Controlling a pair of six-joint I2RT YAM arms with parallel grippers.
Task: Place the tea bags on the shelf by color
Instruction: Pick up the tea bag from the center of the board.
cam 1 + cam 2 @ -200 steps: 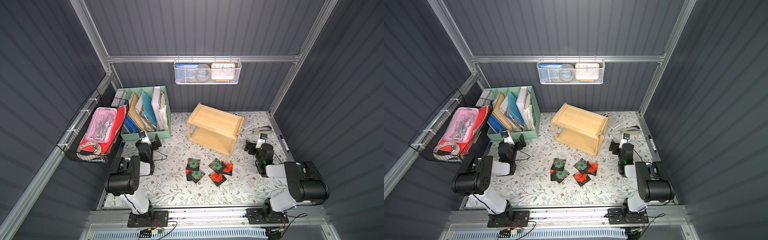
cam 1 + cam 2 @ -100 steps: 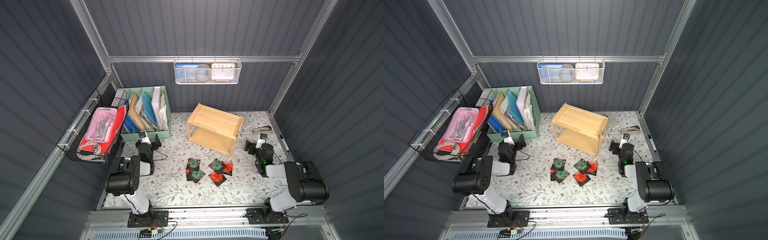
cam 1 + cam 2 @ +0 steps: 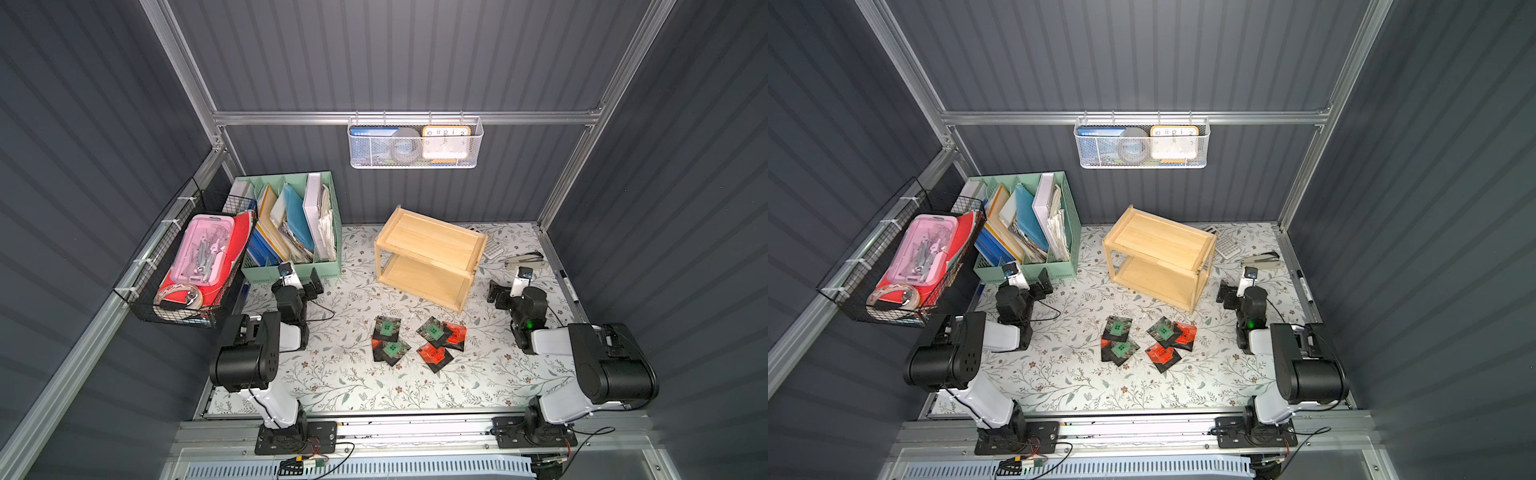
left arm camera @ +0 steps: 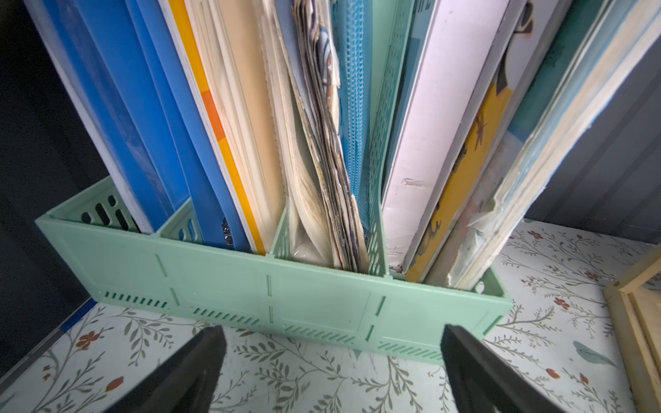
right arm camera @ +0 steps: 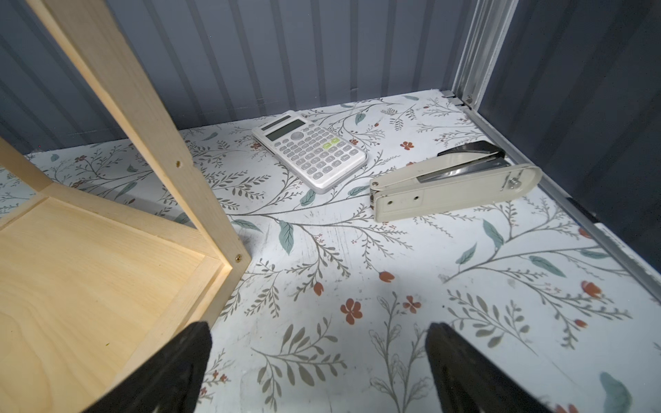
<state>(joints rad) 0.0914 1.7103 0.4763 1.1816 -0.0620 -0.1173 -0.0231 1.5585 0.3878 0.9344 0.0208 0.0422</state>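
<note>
Several tea bags lie in a loose cluster on the floral mat in both top views; some overlap. Green-labelled ones mix with red-orange ones. Behind them stands the light wooden two-tier shelf, both tiers bare. My left gripper is open and empty, low over the mat, facing the mint-green organizer. My right gripper is open and empty beside the shelf's right front corner. Both are well apart from the tea bags.
The mint-green file organizer, full of folders, stands at back left. A white calculator and a beige stapler lie right of the shelf, a marker along the right edge. A black wire basket hangs left, a white mesh basket on the back wall.
</note>
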